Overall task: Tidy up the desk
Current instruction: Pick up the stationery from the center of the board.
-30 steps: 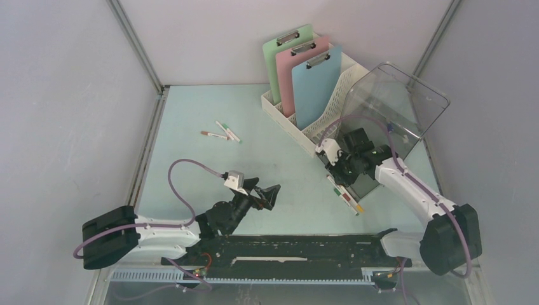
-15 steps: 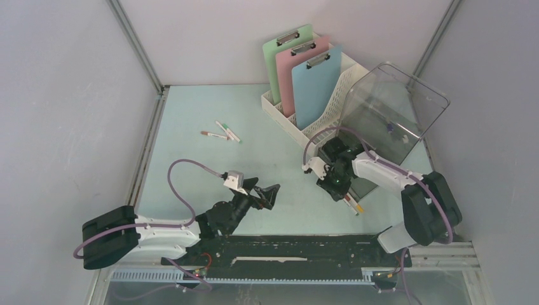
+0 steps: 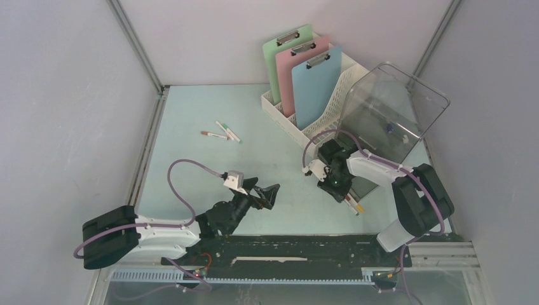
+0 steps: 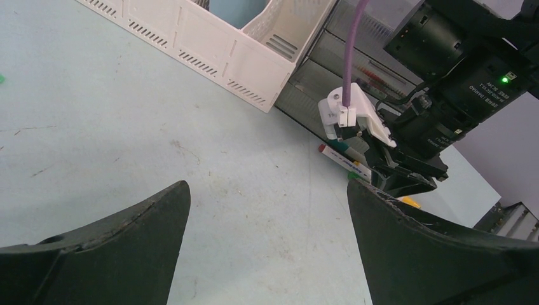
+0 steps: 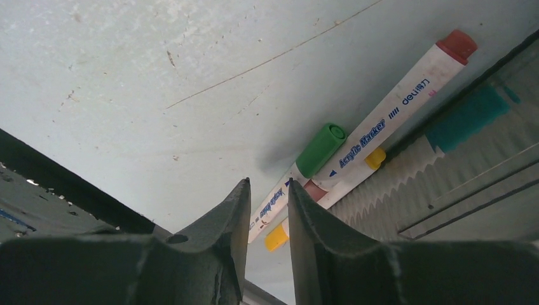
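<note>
The large, smooth, pale mint-blue desk [image 3: 191,108] fills the middle of the overhead view, from the arm bases at the bottom up to the back wall. Right of centre, a small bundle of white markers with red, green and yellow caps [image 5: 357,141] lies on it, against the foot of a clear smoky plastic bin [image 3: 394,108]. The right gripper [image 3: 335,185] is low over these markers. In its wrist view its dark fingers [image 5: 222,222] stand close together with only a narrow slit between them, and I cannot tell whether they pinch a marker.

Three thin pens [image 3: 221,133] lie loose towards the upper left of the desk. At upper centre a white slotted file rack [image 3: 279,114] holds a green clipboard [image 3: 284,57], a pink clipboard [image 3: 304,70] and a blue clipboard [image 3: 316,89] upright. At lower left the left gripper [image 3: 267,194] hangs over bare desk, jaws spread wide and grasping nothing.
</note>
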Controlling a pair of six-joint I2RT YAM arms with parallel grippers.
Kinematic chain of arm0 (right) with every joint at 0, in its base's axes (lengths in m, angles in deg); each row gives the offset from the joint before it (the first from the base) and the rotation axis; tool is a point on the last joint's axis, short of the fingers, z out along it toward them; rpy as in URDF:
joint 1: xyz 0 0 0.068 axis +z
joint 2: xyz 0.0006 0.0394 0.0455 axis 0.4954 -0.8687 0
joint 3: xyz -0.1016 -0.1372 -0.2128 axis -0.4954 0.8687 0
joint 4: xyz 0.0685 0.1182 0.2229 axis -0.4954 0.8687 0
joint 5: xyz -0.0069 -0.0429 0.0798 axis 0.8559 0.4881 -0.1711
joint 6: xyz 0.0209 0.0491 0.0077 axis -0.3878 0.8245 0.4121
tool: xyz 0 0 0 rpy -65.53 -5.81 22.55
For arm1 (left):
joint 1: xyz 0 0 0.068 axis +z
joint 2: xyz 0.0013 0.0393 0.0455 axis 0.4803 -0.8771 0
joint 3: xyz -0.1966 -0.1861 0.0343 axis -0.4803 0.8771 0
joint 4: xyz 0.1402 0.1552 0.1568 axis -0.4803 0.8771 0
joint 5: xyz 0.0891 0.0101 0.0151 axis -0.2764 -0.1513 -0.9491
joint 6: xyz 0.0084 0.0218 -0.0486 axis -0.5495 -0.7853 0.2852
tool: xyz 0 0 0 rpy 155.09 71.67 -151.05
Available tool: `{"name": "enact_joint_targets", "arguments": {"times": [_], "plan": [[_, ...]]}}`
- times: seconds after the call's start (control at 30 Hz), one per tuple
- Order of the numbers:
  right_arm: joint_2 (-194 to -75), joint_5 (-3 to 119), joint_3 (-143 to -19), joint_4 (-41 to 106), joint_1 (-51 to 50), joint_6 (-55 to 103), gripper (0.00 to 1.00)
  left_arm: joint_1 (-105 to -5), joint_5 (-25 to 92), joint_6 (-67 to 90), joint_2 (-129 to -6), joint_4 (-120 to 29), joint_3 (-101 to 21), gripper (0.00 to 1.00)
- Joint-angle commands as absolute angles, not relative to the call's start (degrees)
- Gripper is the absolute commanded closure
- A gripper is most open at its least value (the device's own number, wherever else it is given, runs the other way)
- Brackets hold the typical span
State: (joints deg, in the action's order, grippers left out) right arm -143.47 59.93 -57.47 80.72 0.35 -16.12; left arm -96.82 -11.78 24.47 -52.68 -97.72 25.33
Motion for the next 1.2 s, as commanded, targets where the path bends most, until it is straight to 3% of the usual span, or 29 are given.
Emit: {"name": "enact_joint_targets", "arguments": {"times": [0.0, 1.17], "plan": [[-143.49, 61.85, -57.5, 80.51, 0.81, -14.94, 0.64, -96.82, -13.36, 24.92, -53.09, -99.38, 24.76, 0.0], [-143.81, 62.6, -57.45, 81.02, 1.51, -14.28, 0.59, -96.83, -12.99, 24.74, -53.87, -99.3, 24.11, 0.0]]}}
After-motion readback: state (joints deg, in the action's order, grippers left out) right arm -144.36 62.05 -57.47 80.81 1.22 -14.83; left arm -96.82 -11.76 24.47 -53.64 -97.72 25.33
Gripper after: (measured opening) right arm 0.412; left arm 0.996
